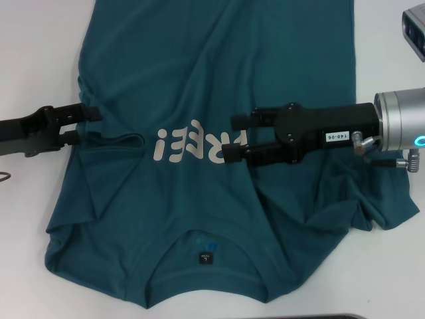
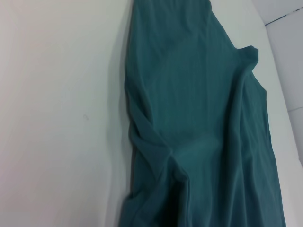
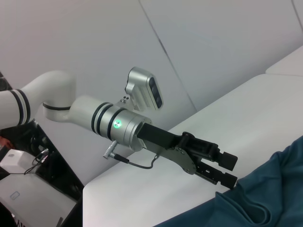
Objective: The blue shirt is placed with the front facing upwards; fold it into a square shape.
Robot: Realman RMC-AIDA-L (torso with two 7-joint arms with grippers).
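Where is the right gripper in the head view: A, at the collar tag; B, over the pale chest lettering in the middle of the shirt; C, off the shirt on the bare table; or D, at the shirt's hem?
B: the right gripper reaches in across the blue shirt with its open fingertips over the pale lettering, well away from the collar tag.
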